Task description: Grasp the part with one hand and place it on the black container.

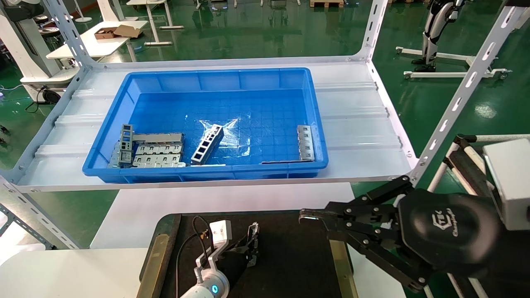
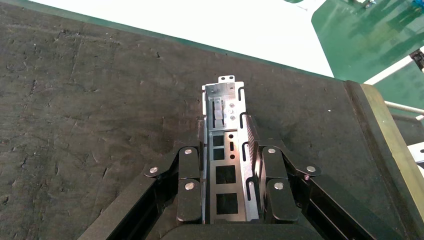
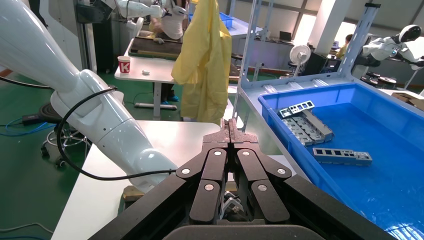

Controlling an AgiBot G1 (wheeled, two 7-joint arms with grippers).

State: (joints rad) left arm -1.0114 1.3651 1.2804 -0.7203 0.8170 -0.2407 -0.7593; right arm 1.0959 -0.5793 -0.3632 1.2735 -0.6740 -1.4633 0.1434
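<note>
Left gripper [image 2: 227,192] clamped on the part [image 2: 226,150], low over the black container [image 2: 100,125]. Best lowered level until flat on the felt, then fingers [image 2: 189,180] spread evenly. Right gripper [image 3: 231,131] idle, fingers closed on nothing, at the container's right edge.

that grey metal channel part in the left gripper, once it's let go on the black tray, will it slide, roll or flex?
The slim grey metal channel part, held in the left gripper, looks like thin folded sheet: probably stiff and light. Its flat faces make rolling unlikely. The wide black tray has a matte, felt-like surface, so it should hardly slide.
</note>
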